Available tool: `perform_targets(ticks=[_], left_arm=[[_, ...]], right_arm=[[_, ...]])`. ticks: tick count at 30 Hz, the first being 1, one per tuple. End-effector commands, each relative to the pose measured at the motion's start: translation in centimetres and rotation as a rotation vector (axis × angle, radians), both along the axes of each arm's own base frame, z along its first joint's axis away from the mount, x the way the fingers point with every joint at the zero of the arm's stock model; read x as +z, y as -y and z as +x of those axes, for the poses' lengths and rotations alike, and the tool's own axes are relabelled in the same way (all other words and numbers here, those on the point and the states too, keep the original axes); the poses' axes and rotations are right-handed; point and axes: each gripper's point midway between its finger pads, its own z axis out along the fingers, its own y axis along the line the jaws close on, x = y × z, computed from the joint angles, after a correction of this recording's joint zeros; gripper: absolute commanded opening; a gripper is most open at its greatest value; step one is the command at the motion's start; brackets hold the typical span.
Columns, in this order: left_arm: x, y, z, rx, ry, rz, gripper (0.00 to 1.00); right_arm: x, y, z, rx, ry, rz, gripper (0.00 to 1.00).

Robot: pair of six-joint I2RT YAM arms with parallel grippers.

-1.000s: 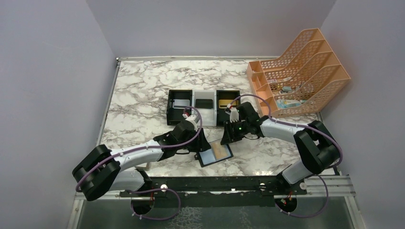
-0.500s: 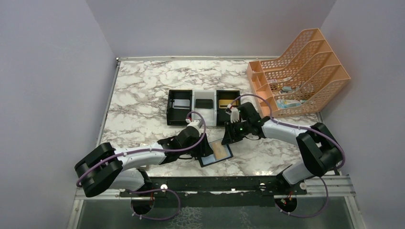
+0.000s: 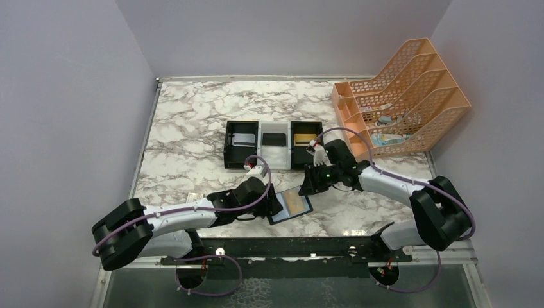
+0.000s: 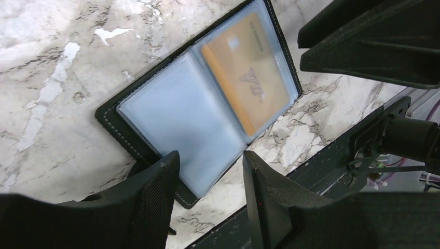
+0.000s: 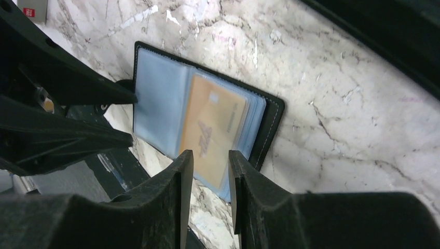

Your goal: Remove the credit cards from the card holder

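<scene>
Drawn back, left end effector (image 4: pixel 210 162) stands half-open, empty; right end effector (image 5: pixel 210 158), narrowly parted, partly hides the gold card (image 5: pixel 212 122).

In the top view the left gripper (image 3: pixel 274 202) covers the holder's (image 3: pixel 281 213) left edge. In the right wrist view the card's (image 5: pixel 211 129) print is blurred, and the right gripper (image 5: pixel 210 154) hides its near end. The rack's (image 3: pixel 398 96) contents are too small to tell. The frame edge cuts the box (image 5: pixel 32 9).
</scene>
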Motion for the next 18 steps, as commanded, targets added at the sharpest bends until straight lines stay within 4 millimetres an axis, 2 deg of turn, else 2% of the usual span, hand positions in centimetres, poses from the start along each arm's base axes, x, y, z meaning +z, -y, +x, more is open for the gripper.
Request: perform_targets(ticks=[1, 8, 11, 14, 16, 18], left_arm=[[-0.6, -1.9, -0.1, 0.050, 0.012, 0.041, 0.51], [-1.6, -3.2, -0.9, 0.037, -0.003, 0.087, 0.51], [-2.4, -3.7, -1.2, 0.048, -0.022, 0.102, 0.47], [-2.9, -3.9, -1.3, 0.048, -0.028, 0.117, 0.41], [-3.0, -4.0, -1.3, 0.048, -0.025, 0.123, 0.36], [-2.9, -4.1, -1.1, 0.058, -0.018, 0.124, 0.32]], right_arm=[[0.3, -0.6, -0.9, 0.019, -0.008, 0.069, 0.32], [-2.7, -0.6, -1.8, 0.037, -0.081, 0.054, 0.30], [-3.4, -0.4, -1.7, 0.021, -0.085, 0.033, 0.29], [-3.4, -0.3, -1.4, 0.006, -0.078, 0.027, 0.26], [-3.2, -0.3, -1.4, 0.000, -0.075, 0.031, 0.18], [-2.9, -0.3, -1.4, -0.001, -0.071, 0.030, 0.17]])
